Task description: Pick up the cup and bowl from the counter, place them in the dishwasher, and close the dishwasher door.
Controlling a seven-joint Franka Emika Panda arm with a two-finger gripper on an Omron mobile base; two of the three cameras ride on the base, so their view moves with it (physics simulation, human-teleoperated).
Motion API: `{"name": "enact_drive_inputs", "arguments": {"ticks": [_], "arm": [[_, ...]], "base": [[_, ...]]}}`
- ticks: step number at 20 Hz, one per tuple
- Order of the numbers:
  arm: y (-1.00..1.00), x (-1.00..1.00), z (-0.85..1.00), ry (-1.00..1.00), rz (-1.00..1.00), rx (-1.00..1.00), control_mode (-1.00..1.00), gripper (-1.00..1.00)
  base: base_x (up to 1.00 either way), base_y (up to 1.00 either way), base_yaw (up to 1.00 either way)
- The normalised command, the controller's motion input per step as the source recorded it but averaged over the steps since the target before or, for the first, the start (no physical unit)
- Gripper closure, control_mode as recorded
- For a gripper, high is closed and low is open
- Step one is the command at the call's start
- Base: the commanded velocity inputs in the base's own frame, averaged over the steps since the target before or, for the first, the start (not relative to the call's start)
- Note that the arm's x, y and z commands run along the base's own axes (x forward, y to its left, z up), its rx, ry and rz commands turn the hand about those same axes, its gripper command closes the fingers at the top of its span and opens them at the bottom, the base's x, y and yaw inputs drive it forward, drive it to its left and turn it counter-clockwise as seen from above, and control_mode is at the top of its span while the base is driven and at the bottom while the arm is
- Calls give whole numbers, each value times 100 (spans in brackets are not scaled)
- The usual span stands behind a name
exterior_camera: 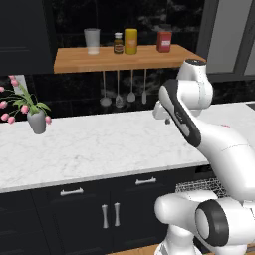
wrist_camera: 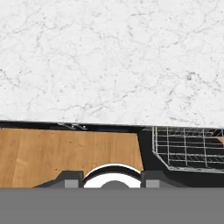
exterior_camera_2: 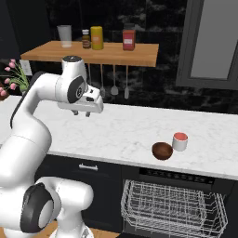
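Nearest the base cameras: the arm's white shoulder and elbow, bulking low in both base views. Beyond it, the dishwasher's wire rack stands pulled out below the counter.

Cup and bowl sit on the counter near its front edge, above the rack, just beside each other, possibly touching. Cup upright, salmon inside showing. Bowl dark brown.

Risks, as judgement:
- The two are crowded together, so a finger coming down for the cup could nudge the bowl toward the edge and off.
- The bowl's round wall looks awkward for a two-finger pinch and may slip.
- The rack juts out below, so a dropped piece falls into it or onto the floor.

Gripper hangs above bare marble, well apart from both pieces and to their left in the right base view. Fingers point down, slightly spread, holding nothing and touching nothing.
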Motion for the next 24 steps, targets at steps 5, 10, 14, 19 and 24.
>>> {"name": "enact_drive_inputs", "arguments": {"ticks": [5,10,14,19,24], "arm": [[0,-14,-5,-2,-2,0,-100,-100],[-16,-99,-2,-14,-38,0,-100,-100],[-66,-73,0,-4,-45,0,-100,-100],[-100,-51,-10,-2,-22,4,-100,-100],[-93,2,-3,0,-3,1,-100,-100]], "base": [[0,0,0],[0,0,0],[0,0,0],[0,0,0],[0,0,0]]}}
